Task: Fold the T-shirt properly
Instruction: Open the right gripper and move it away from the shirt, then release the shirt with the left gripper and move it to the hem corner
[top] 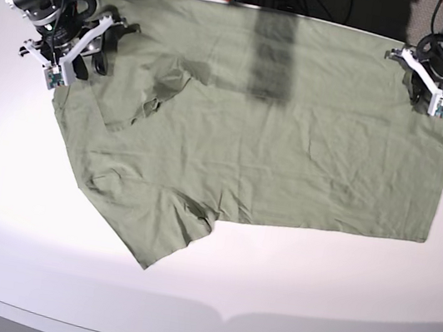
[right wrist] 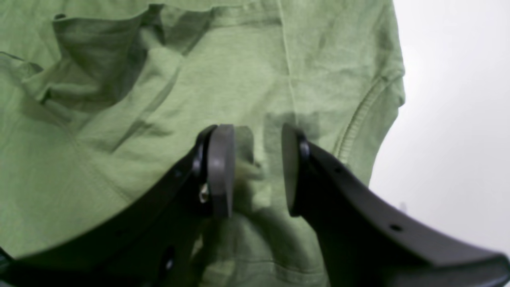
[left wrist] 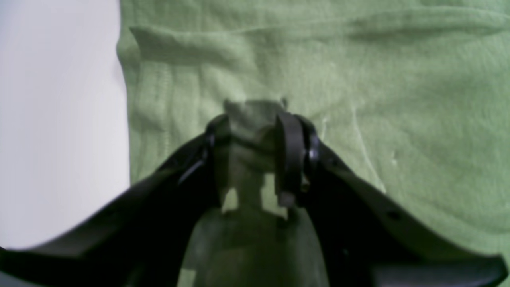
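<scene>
With the T-shirt (top: 275,149) lying spread on the white table (top: 287,286), the left pincer (left wrist: 255,131) is hovering part open over a hem corner while the right pincer (right wrist: 257,167) is straddling a raised shoulder pleat, jaws apart, suggesting the first fold needs both corners lifted together.

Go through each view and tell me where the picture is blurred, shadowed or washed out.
Left wrist: soft throughout, left gripper dark and blurred, table blown out white. Right wrist: gripper blurred, its shadow on the T-shirt. Base: sharp, with a dark shadow band across the shirt's top.
</scene>
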You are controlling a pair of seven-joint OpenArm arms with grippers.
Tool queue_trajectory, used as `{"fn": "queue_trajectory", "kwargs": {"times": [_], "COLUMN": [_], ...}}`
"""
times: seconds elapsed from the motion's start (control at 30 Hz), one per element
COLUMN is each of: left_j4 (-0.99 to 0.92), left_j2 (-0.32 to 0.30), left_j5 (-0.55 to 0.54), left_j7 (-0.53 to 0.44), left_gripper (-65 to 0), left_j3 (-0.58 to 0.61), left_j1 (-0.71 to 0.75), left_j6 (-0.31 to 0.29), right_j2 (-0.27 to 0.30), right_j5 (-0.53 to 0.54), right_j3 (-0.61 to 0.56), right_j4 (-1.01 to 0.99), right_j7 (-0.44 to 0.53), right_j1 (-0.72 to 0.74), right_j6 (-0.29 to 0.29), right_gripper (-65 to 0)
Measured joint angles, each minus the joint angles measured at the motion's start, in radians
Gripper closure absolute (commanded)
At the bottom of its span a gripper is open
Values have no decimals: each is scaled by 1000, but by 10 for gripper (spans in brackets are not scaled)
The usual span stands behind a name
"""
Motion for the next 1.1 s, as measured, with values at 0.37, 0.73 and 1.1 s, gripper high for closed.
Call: {"fn": "queue_trajectory", "kwargs": {"times": [0.37, 0.73, 1.1], "left_j4": [162, 265, 267], "left_j2": [8, 8, 8], "left_j5": [13, 141, 97], "left_j7": [52, 77, 82], "left_gripper": [-190, -190, -454], "left_j3": [10, 10, 10], "left_j1": [8, -35, -91], "left_j6": [-11, -14, -11], "right_j2": [27, -3, -73], "right_j5": [228, 247, 243], "right_j3": [0, 0, 0], "right_j4": [-1, -1, -1], "right_j7": [0, -61, -109], "right_j1": [53, 231, 250], "right_j6": [0, -1, 0], "right_gripper": [-192, -192, -475]}}
